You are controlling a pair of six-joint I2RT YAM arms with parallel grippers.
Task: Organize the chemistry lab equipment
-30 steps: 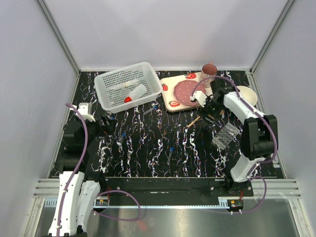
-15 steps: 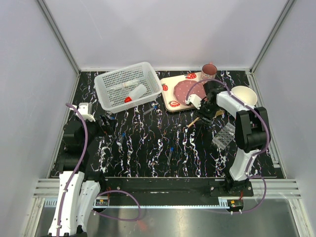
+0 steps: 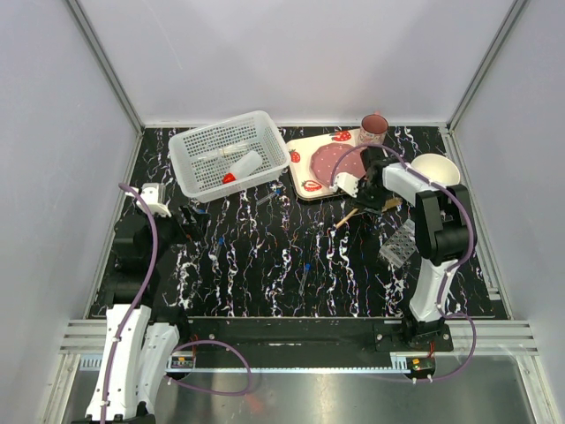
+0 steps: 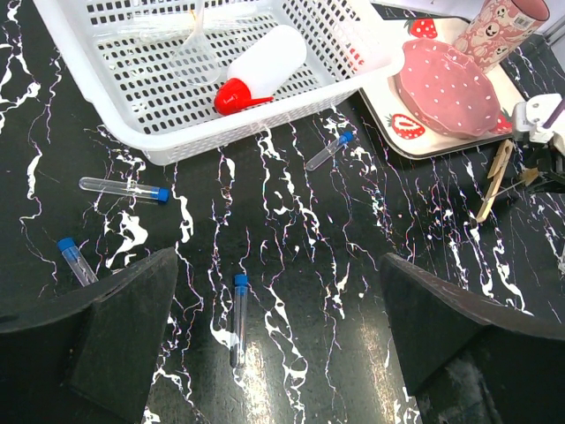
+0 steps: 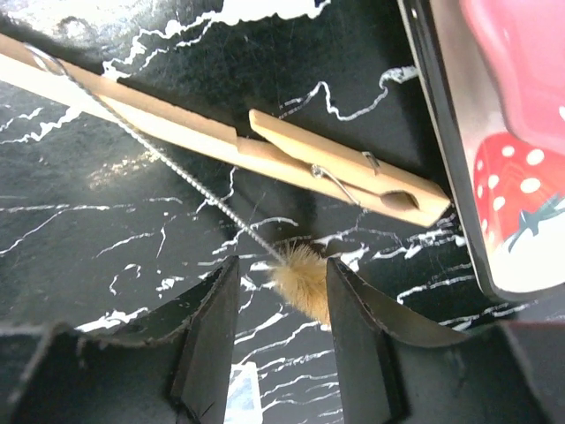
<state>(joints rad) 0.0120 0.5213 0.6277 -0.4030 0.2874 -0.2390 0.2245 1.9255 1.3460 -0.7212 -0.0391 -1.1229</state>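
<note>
A wooden test-tube clamp (image 5: 265, 146) and a wire brush with a tan bristle tip (image 5: 300, 278) lie beside the strawberry tray. My right gripper (image 5: 282, 309) is open, with its jaws on either side of the bristle tip and not closed on it; in the top view it is low at the clamp's end (image 3: 369, 201). The clear tube rack (image 3: 399, 243) lies to its right. My left gripper (image 4: 278, 327) is wide open above the table, with a blue-capped vial (image 4: 238, 318) below it. More vials (image 4: 124, 187) (image 4: 328, 150) lie loose. The red-capped squeeze bottle (image 4: 265, 66) lies in the white basket (image 4: 221, 132).
The strawberry-print tray (image 3: 305, 150) with the pink plate (image 3: 331, 163) and the mug (image 3: 373, 128) stands right behind my right gripper. A round white bowl (image 3: 439, 170) is at the far right. Clear tubes (image 3: 216, 152) lie in the basket.
My right gripper has moved left and down to the brush tip by the tray, and its arm has folded in. The left arm has not moved.
</note>
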